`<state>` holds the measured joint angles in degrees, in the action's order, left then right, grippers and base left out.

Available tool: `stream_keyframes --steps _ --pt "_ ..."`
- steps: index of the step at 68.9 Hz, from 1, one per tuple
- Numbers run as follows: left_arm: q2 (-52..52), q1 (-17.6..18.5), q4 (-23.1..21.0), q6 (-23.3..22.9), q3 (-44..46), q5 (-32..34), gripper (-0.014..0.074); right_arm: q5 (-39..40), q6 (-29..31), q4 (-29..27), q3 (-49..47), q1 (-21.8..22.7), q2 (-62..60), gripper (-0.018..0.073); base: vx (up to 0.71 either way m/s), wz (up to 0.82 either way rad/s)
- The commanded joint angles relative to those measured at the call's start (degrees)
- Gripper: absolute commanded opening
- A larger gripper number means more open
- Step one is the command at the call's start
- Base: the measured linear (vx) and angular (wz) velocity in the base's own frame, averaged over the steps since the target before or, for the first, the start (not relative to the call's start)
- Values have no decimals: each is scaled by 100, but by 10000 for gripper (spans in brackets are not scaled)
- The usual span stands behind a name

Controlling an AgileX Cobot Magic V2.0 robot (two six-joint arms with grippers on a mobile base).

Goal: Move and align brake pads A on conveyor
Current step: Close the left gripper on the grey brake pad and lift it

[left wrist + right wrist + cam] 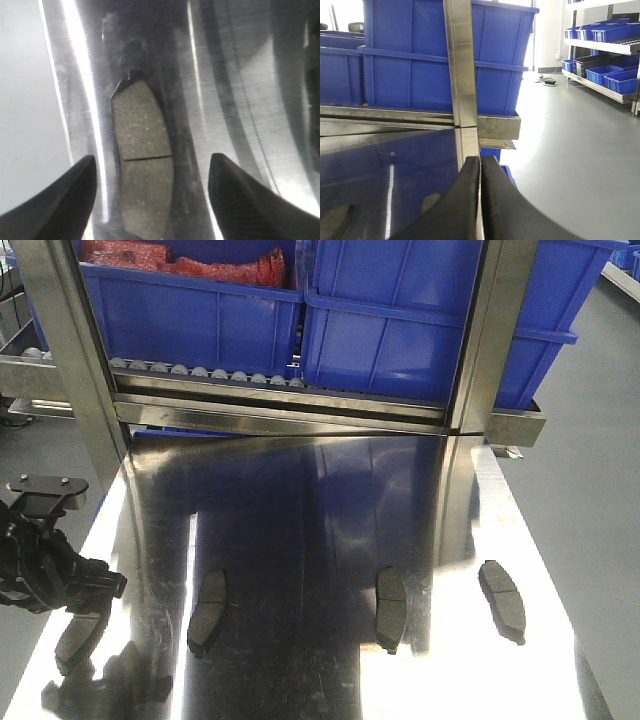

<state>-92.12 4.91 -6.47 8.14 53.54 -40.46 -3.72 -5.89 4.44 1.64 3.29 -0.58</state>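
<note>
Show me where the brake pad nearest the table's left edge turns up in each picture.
Front view: the leftmost pad lies lower left on the steel table, partly hidden by the black arm.
Left wrist view: centre, lying between the fingers of the open left gripper.
Right wrist view: not in it; only the shut right gripper and blue bins.
Shared landmark: the steel table shows in all three.

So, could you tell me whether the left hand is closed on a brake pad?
No, the left hand is open, its fingers wide apart either side of the brake pad.
</note>
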Motion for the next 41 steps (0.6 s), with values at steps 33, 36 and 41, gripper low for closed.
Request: stream_keyframes --steps 33,36,41 --pt "-171 32 34 -9 193 53 472 413 26 24 69 5 -70 -11 0 0" --pt "-171 32 34 -9 193 53 472 413 26 24 69 5 -70 -11 0 0" --pt "-171 39 34 -11 193 46 472 413 26 24 69 5 -70 -11 0 0"
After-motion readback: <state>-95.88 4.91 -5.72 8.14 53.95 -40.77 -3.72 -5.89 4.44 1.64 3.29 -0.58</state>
